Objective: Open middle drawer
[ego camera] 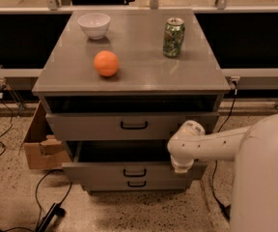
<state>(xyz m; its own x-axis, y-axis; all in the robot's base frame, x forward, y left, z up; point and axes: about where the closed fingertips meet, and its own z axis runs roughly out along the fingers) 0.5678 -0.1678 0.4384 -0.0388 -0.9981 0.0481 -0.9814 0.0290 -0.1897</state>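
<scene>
The middle drawer [100, 171] is a grey metal drawer with a small black bar handle [134, 172]. It stands pulled out from the cabinet, with a dark gap above its front. My gripper [181, 166] hangs from the white arm [211, 144] at the right end of the drawer's front, at its top edge. The wrist covers the gripper's tip. The top drawer [90, 125] sits above it, and the bottom drawer [137, 183] shows just below the middle front.
On the cabinet top [139, 76] stand a white bowl [94, 24], an orange [105, 63] and a green can [173, 37]. A cardboard box [37, 146] stands left of the cabinet. Cables lie on the floor [13, 197]. My white body [264, 178] fills the right.
</scene>
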